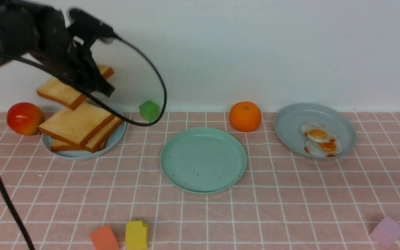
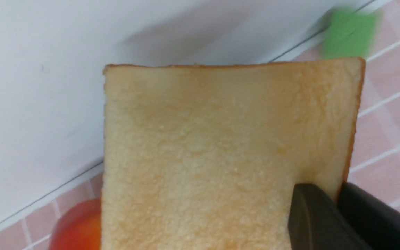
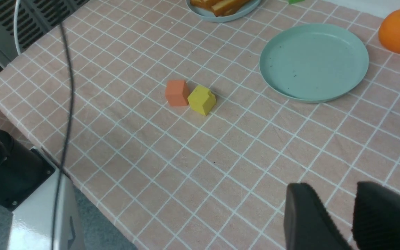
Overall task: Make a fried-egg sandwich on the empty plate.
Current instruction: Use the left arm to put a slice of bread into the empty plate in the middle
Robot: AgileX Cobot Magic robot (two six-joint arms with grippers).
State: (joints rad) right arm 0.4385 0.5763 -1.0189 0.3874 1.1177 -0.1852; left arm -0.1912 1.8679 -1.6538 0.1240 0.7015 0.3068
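Golden-brown, with a darker crust, one toast slice (image 1: 59, 92) hangs in the air at the far left of the table. It is pinched by its edge in the left gripper (image 2: 339, 198), whose two black fingers (image 2: 318, 222) are clamped tight on either face of the bread. The slice tilts above the remaining toast stack (image 1: 76, 126), which lies fanned on the pale blue plate (image 1: 115, 139).

The mint-green plate (image 1: 203, 159) sits bare in the middle of the pink checked tablecloth (image 1: 290, 201), well apart from the held slice. To its right, two fried eggs (image 1: 319, 140) overlap on the grey-blue plate (image 1: 290, 128), with an orange (image 1: 245, 116) between the two plates near the wall.

A red-and-yellow fruit (image 1: 24, 118) rests just beside the toast plate, and a green cube (image 1: 149, 110) sits by the wall. Near the front edge, an orange block (image 1: 104, 238) sits just apart from a yellow block (image 1: 136, 235); a pink block (image 1: 386, 231) lies far right.

The right gripper (image 3: 346, 194) hovers over the cloth with its jaws parted and nothing between them.
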